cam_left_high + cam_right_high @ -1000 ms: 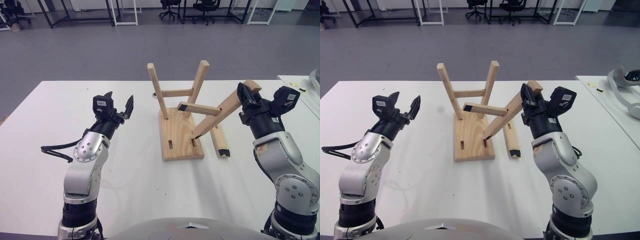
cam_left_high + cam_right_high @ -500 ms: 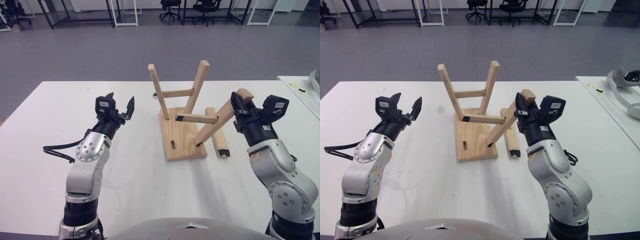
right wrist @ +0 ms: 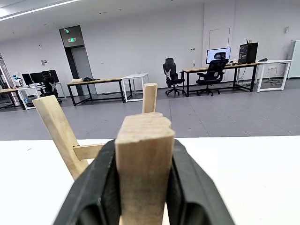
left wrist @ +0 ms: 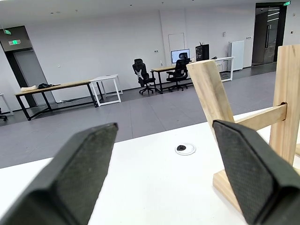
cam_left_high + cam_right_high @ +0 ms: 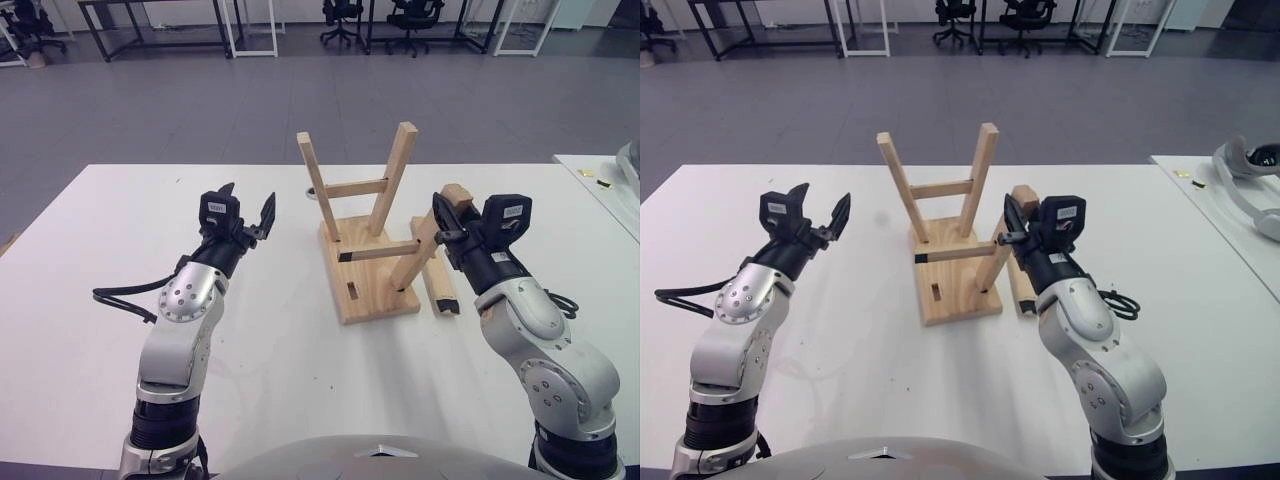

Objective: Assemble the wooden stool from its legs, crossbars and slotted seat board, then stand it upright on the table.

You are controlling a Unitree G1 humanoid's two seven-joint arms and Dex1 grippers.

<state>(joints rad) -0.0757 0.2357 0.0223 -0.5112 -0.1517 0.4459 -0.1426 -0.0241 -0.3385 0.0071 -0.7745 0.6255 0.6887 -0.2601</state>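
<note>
**A:** From the head, where is the stool?

**B:** Upside down in the middle of the table (image 5: 300, 380). The seat board (image 5: 375, 290) lies flat. Two upright legs (image 5: 316, 190) rise from its far end, splayed apart and joined by a crossbar (image 5: 355, 187).

**A:** And the right arm?

**B:** The right jaws are clamped on the upper end of a third leg (image 5: 425, 250). It leans over the board's right side with its lower end on the board. I cannot tell whether it sits in a slot. A second crossbar (image 5: 380, 250) juts from it towards the left upright's base. A loose wooden piece (image 5: 440, 288) lies on the table, just beside the board's right edge.

**A:** The left arm?

**B:** The left jaws are spread apart above the table, left of the stool, touching nothing.

**A:** The left wrist view?

**B:** Two black pads (image 4: 79, 173) stand wide apart. Beyond them are an upright leg, the crossbar and a corner of the board.

**A:** The right wrist view?

**B:** The jaws press on both sides of the third leg's end, and the uprights stand beyond.
</note>
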